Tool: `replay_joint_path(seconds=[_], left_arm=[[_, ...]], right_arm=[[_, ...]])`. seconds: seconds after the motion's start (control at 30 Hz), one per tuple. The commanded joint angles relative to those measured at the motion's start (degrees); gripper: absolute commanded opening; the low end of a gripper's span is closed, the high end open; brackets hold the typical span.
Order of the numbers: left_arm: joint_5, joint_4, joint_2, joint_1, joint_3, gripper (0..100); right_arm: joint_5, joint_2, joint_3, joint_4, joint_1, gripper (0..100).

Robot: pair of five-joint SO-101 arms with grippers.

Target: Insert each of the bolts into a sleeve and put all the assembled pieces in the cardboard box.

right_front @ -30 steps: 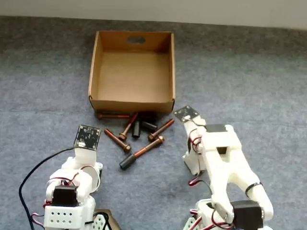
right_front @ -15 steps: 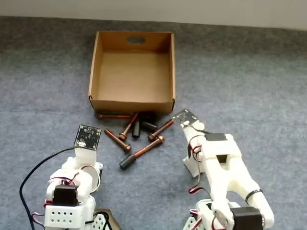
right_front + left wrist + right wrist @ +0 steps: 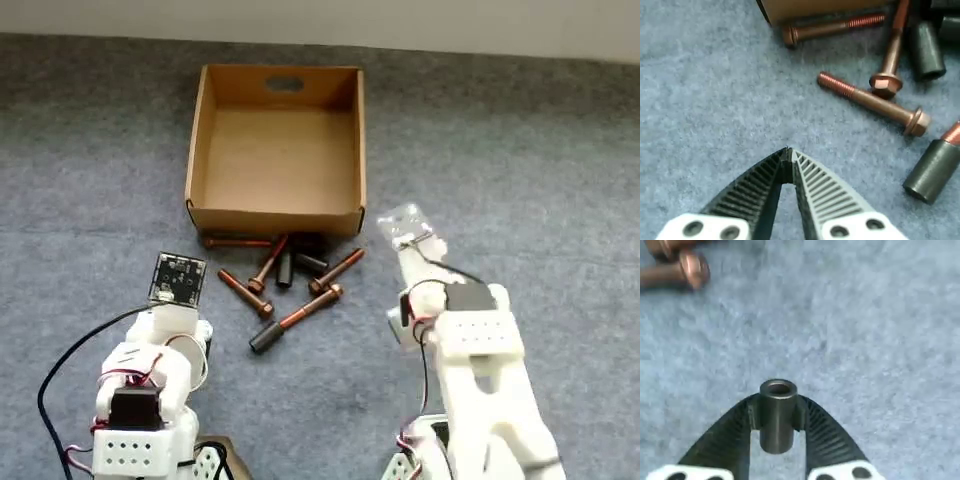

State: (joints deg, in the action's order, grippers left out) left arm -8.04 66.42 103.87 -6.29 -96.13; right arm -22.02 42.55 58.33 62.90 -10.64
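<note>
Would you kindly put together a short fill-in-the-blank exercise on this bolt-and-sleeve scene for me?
1. The right gripper is shut on a dark ____.
2. The left gripper hovers over the carpet with its jaws ____.
3. The loose bolts lie on the carpet, none of them ____ the cardboard box.
Missing words: sleeve; shut; inside.

Open carpet point(image 3: 90, 260) flanks the bolt-and-sleeve pile point(image 3: 286, 272) crowding the cardboard box point(image 3: 275, 217).
</note>
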Motion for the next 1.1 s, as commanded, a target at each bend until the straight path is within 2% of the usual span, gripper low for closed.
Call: replay_joint_path(seconds=[0.0, 0.1, 0.17, 0.3, 0.37, 0.47, 0.57, 0.67, 0.8, 0.93, 1.07], left_arm=[[-2.6, -6.9, 0.6, -2.9, 0.0, 1], [-10.5, -13.0, 0.6, -6.6, 1.7, 1], [-13.3, -15.3, 0.6, -8.6, 2.7, 1], [-11.7, -14.6, 0.5, -8.4, 6.6, 2], [-9.0, -11.3, 0.5, -6.6, 10.7, 6], [-8.7, -7.0, -1.7, -3.2, 18.6, 16], [-8.8, -5.4, -12.4, 0.7, 24.7, 17], [-8.9, -5.2, -28.9, 4.4, 30.6, 17], [-8.7, -5.5, -47.2, 6.7, 37.0, 17], [-8.6, -5.9, -57.5, 8.3, 42.1, 17], [-8.9, -9.8, -65.2, 8.6, 45.1, 18]], right_arm=[[4.1, 15.6, -3.2, 2.4, -2.8, 0.5], [5.5, 23.6, -2.9, 3.0, -5.1, 0.5], [6.7, 26.6, -2.9, 2.9, -5.8, 0.5], [9.8, 27.3, -3.0, 1.5, -8.3, 0.5], [12.0, 26.8, -2.9, -0.4, -9.5, 0.5], [15.0, 25.5, -2.9, -2.2, -10.8, 0.5], [17.1, 24.7, -2.9, -2.2, -11.6, 0.5], [17.1, 25.0, -2.7, -2.1, -11.5, 0.5], [17.1, 27.2, 1.4, -4.5, -11.2, 0.5], [17.1, 30.3, 7.3, -8.0, -11.2, 0.5], [17.5, 34.2, 11.5, -9.5, -11.2, 0.5]])
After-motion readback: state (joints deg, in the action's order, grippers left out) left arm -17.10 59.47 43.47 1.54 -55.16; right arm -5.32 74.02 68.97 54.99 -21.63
